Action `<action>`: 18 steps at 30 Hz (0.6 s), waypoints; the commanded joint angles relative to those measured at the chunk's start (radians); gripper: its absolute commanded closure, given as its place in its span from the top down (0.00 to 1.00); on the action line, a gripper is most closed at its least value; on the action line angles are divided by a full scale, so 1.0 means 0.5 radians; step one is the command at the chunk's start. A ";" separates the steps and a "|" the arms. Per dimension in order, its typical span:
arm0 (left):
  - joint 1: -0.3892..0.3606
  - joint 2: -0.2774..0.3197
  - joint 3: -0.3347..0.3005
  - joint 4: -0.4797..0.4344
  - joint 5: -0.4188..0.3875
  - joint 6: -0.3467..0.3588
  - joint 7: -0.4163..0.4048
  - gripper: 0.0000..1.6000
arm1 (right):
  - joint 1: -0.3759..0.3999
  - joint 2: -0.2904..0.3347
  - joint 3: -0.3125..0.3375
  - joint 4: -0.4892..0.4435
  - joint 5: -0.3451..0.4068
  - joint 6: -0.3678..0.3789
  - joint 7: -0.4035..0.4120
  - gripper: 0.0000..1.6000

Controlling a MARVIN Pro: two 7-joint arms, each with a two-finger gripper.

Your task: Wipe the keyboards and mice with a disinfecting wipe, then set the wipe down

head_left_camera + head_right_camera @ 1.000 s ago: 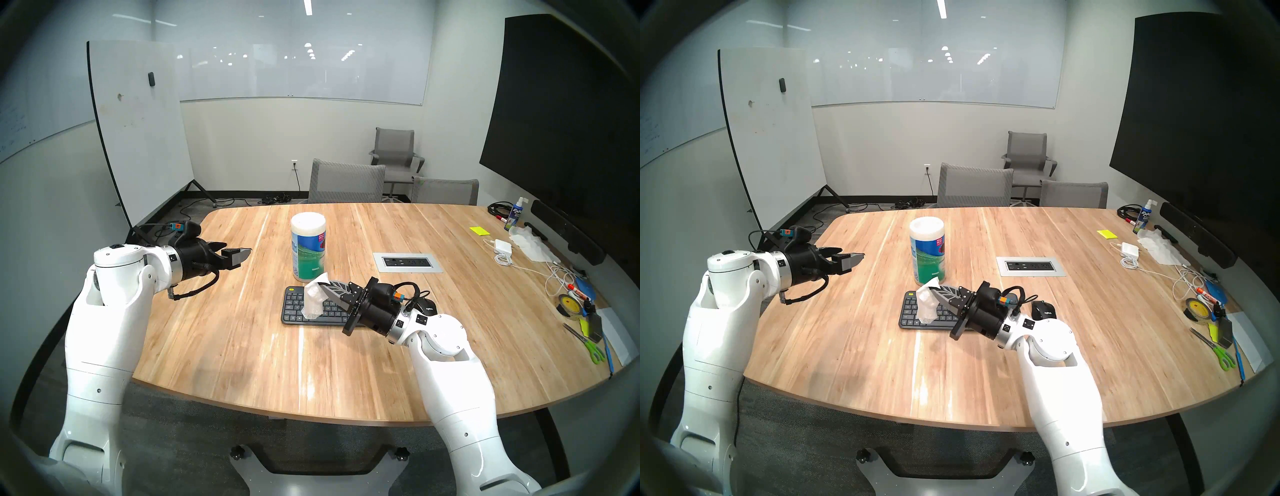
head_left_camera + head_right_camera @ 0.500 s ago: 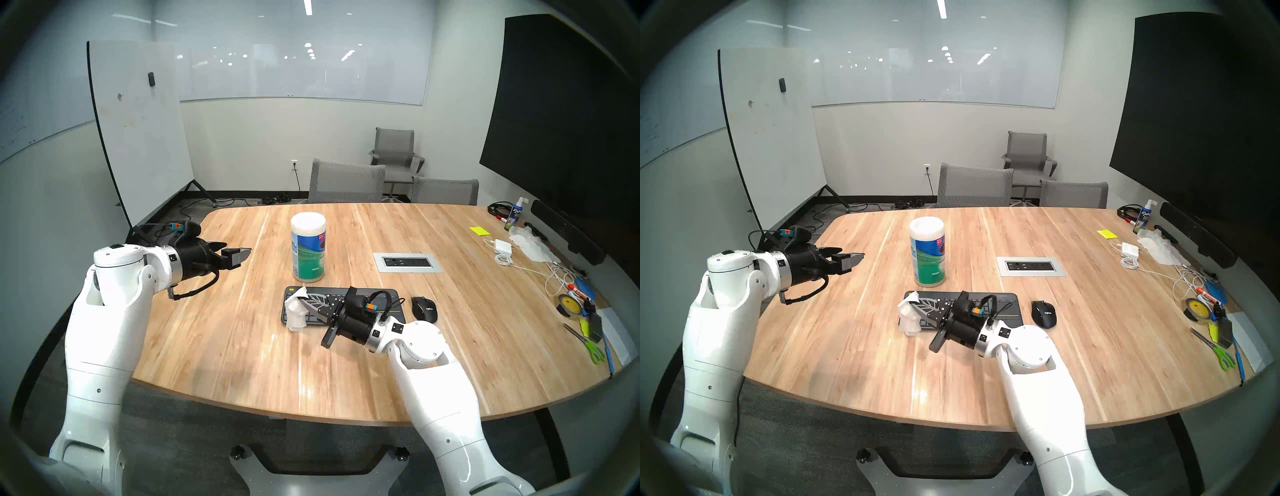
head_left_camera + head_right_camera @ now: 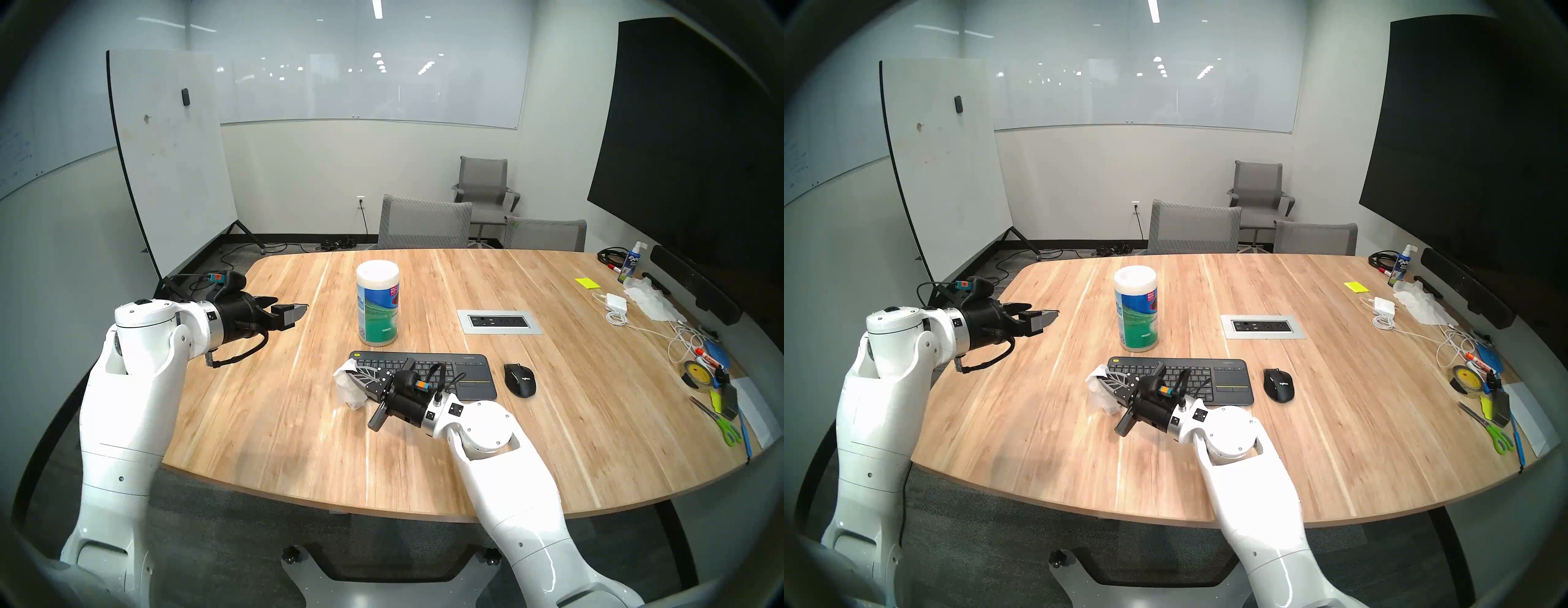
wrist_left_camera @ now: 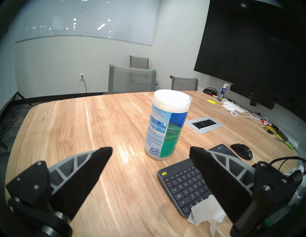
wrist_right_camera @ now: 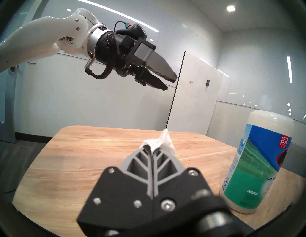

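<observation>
Now the right gripper (image 3: 355, 372) sits low at centre frame in the head view, clenched tight on the wipe (image 3: 348, 384), which bunches around its tips and hangs down at the keyboard's (image 3: 424, 373) left end. From the right wrist view the jaws are pressed together with just a white tuft poking out ahead of them. In the left wrist view the wipe drapes over the keyboard's near left corner, lower right of that frame, and spills onto the table (image 3: 275, 403).

Up at the left of the head view, the left gripper (image 3: 292, 316) hangs over the table edge with its jaws spread wide, holding nothing, well apart from the action.

The mouse (image 3: 519, 379) sits just right of the keyboard, clear of both grippers. The canister (image 3: 378, 302) stands just behind the keyboard's left end.

Risks from here, as I read it: the pinch takes only a small fold of the sheet, so a drag across the keys could tug it free. Most of the wipe dangles loosely, so it may skim rather than press on the surface. The keyboard is light and unbraced; a sideways stroke could shove it into the mouse or back toward the canister. A wrist this low could also catch the keyboard's front edge.
</observation>
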 commanded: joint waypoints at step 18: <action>-0.027 -0.005 -0.007 -0.048 -0.003 -0.010 0.007 1.00 | 0.183 -0.112 -0.174 0.085 -0.511 0.183 -0.524 0.00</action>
